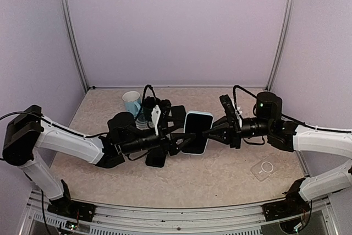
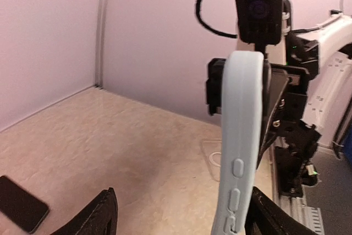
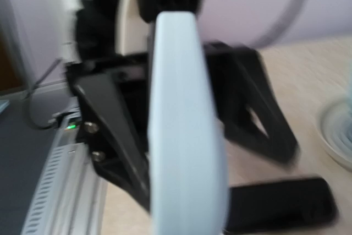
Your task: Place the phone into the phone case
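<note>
Presently the phone hangs upright, clamped by the right gripper [image 1: 210, 132]; the left gripper [image 1: 177, 139] stands wide either side.

Soft, even light; right wrist view blurs the phone.

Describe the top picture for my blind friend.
A light blue phone is held in the air: the right end effector grips one edge, the left end effector is open at the other. On the table sit a black phone, a clear case and a blue cup.
</note>
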`<action>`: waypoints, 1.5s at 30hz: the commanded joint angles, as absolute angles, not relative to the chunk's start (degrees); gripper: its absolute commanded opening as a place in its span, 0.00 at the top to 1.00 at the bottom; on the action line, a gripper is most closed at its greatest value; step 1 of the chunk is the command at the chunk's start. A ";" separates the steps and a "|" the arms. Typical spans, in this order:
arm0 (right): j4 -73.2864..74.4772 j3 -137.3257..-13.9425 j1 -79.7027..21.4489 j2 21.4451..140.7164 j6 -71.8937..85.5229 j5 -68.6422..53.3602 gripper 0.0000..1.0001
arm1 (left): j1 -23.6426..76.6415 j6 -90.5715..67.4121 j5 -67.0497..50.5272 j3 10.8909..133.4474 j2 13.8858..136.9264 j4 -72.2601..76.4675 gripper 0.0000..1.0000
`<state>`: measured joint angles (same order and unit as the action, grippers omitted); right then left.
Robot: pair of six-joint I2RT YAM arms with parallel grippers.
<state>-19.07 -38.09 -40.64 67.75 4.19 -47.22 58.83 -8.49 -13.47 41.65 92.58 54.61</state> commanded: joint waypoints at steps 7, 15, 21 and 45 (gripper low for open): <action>-1.61 -53.11 -39.00 83.48 26.47 -34.85 1.00 | 57.41 -12.01 28.84 37.83 78.30 24.64 0.21; -8.64 -54.58 -41.37 97.22 39.04 -39.37 1.00 | 57.05 -15.00 30.48 32.72 69.82 21.85 0.21; -7.45 -58.30 -41.38 105.97 40.92 -41.72 1.00 | 56.78 -15.70 28.34 32.83 67.02 17.72 0.21; 36.83 -60.72 -31.18 86.68 32.13 4.46 0.54 | 54.77 -14.20 27.21 32.32 66.32 16.85 0.19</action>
<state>25.69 -66.13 -36.93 95.50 30.70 -10.92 55.29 -14.98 28.01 31.97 66.41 17.34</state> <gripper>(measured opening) 0.445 0.806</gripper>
